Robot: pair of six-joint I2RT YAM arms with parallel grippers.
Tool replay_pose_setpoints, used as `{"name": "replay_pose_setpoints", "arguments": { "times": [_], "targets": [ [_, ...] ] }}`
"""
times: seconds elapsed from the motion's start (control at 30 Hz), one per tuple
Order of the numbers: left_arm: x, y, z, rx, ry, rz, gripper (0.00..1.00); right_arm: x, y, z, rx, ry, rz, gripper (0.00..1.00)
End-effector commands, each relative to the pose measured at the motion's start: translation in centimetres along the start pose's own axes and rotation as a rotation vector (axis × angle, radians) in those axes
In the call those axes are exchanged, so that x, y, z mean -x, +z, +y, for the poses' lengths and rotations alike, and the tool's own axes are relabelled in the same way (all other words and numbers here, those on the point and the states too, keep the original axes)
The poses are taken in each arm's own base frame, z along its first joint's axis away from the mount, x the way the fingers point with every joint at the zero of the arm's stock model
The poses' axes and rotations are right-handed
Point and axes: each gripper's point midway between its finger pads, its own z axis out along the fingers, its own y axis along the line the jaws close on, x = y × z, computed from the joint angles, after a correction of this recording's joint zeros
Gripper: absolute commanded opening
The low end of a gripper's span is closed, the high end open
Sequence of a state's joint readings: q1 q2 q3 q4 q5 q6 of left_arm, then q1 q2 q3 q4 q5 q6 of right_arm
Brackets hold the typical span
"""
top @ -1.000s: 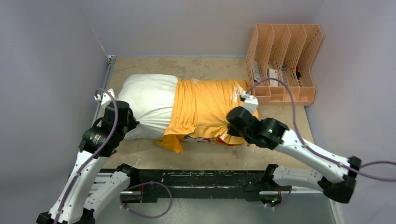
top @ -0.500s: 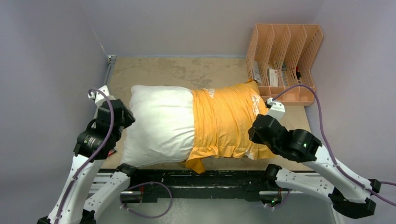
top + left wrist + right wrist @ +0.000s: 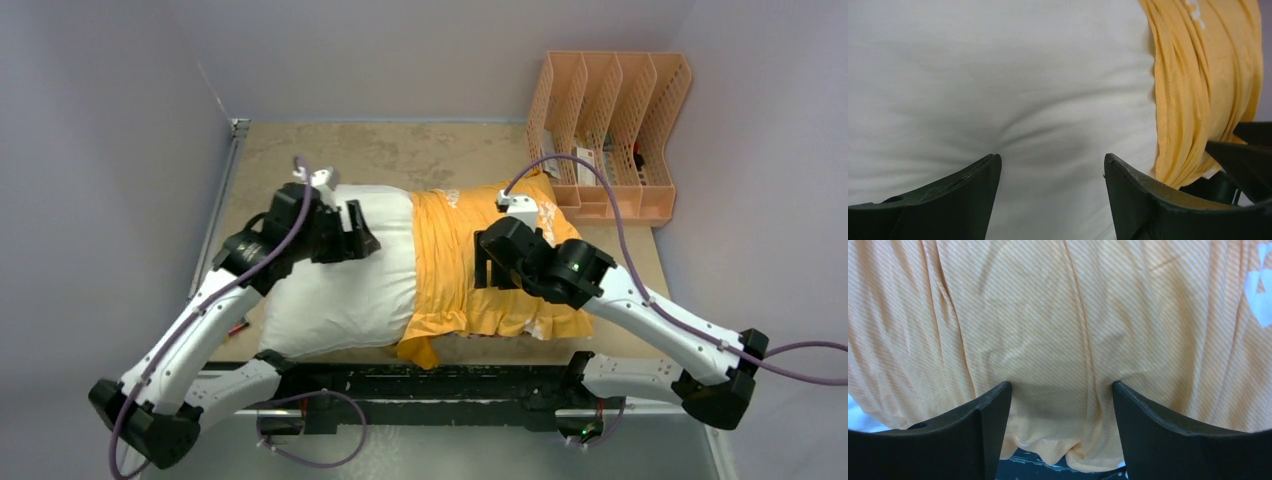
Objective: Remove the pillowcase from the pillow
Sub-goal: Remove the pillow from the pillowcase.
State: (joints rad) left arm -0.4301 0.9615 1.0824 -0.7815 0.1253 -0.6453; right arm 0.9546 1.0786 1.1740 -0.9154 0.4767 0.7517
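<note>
The white pillow (image 3: 340, 285) lies across the table, its left half bare. The orange-yellow pillowcase (image 3: 470, 260) is bunched in folds over its right half, with a loose corner hanging at the near edge. My left gripper (image 3: 360, 232) hovers open over the bare pillow (image 3: 1023, 85), just left of the pillowcase's edge (image 3: 1198, 75), with nothing between its fingers. My right gripper (image 3: 487, 268) is open above the pillowcase (image 3: 1058, 315), its fingertips close to the fabric, which is not pinched. A sliver of pillow (image 3: 858, 415) shows at the lower left of the right wrist view.
A peach desk organiser (image 3: 610, 130) holding a few small items stands at the back right, close to the pillowcase's far corner. Grey walls close in the left, back and right. A black rail (image 3: 430, 385) runs along the table's near edge. A small red item (image 3: 237, 327) lies by the pillow's left end.
Both grippers have opened, left the pillow's two ends and swung inward over its middle. The pillow settled flat on the table, with more white showing than a second ago.
</note>
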Motion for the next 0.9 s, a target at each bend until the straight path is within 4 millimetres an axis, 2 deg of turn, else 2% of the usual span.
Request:
{"name": "replay_pose_setpoints", "arguments": {
  "times": [0.0, 0.07, 0.13, 0.17, 0.23, 0.27, 0.3, 0.33, 0.37, 0.4, 0.5, 0.57, 0.63, 0.67, 0.73, 0.8, 0.83, 0.87],
  "targets": [
    [-3.3, 1.5, -4.1, -0.031, 0.209, 0.094, 0.75, 0.5, 0.6, 1.0, -0.005, -0.046, 0.017, 0.76],
    [-5.2, 2.9, -3.6, 0.030, 0.242, 0.136, 0.76, 0.0, 1.5, 1.2, -0.020, -0.053, 0.040, 0.76],
    [-6.7, 4.1, -2.2, 0.102, 0.259, 0.178, 0.77, -0.5, 2.2, 1.5, -0.022, -0.055, 0.053, 0.73],
    [-7.4, 4.6, -1.7, 0.118, 0.258, 0.192, 0.78, -0.7, 2.5, 1.7, -0.011, -0.056, 0.057, 0.69],
    [-8.2, 5.2, -0.5, 0.157, 0.235, 0.191, 0.75, -1.0, 2.9, 2.2, 0.022, -0.059, 0.054, 0.53],
    [-8.5, 5.4, 0.4, 0.190, 0.231, 0.188, 0.67, -1.1, 3.0, 2.4, 0.032, -0.058, 0.050, 0.47],
    [-8.7, 5.4, 1.6, 0.242, 0.237, 0.187, 0.51, -1.0, 3.0, 2.3, 0.030, -0.056, 0.041, 0.41],
    [-8.8, 5.2, 3.0, 0.311, 0.245, 0.185, 0.28, -0.8, 3.0, 1.9, 0.014, -0.053, 0.028, 0.33],
    [-8.8, 4.9, 4.4, 0.377, 0.246, 0.178, 0.10, -0.5, 2.8, 1.2, -0.012, -0.049, 0.006, 0.24],
    [-9.0, 4.7, 5.4, 0.413, 0.240, 0.175, 0.00, -0.3, 2.7, 0.4, -0.040, -0.046, -0.017, 0.19],
    [-10.2, 4.2, 7.4, 0.465, 0.184, 0.177, 0.00, 0.3, 2.7, -2.4, -0.089, 0.005, -0.067, 0.00],
    [-10.5, 3.6, 8.6, 0.480, 0.138, 0.151, 0.00, 0.5, 2.7, -4.4, -0.114, 0.059, -0.075, 0.00],
    [-9.6, 2.5, 9.3, 0.500, 0.112, 0.106, 0.00, 0.6, 2.5, -6.7, -0.154, 0.122, -0.081, 0.00],
    [-9.1, 2.0, 9.6, 0.513, 0.111, 0.093, 0.00, 0.5, 2.5, -7.3, -0.155, 0.139, -0.078, 0.00],
    [-8.5, 1.2, 10.5, 0.548, 0.107, 0.092, 0.00, 0.3, 2.4, -7.5, -0.130, 0.167, -0.073, 0.00],
    [-8.6, 1.3, 10.5, 0.541, 0.107, 0.105, 0.00, 0.1, 2.3, -6.4, -0.064, 0.167, -0.050, 0.00],
    [-8.7, 1.5, 10.4, 0.535, 0.108, 0.113, 0.00, 0.3, 2.0, -5.6, -0.017, 0.166, -0.043, 0.03],
    [-8.9, 1.7, 10.3, 0.532, 0.111, 0.124, 0.00, 0.5, 1.7, -4.5, 0.040, 0.158, -0.034, 0.11]
  ]
}}
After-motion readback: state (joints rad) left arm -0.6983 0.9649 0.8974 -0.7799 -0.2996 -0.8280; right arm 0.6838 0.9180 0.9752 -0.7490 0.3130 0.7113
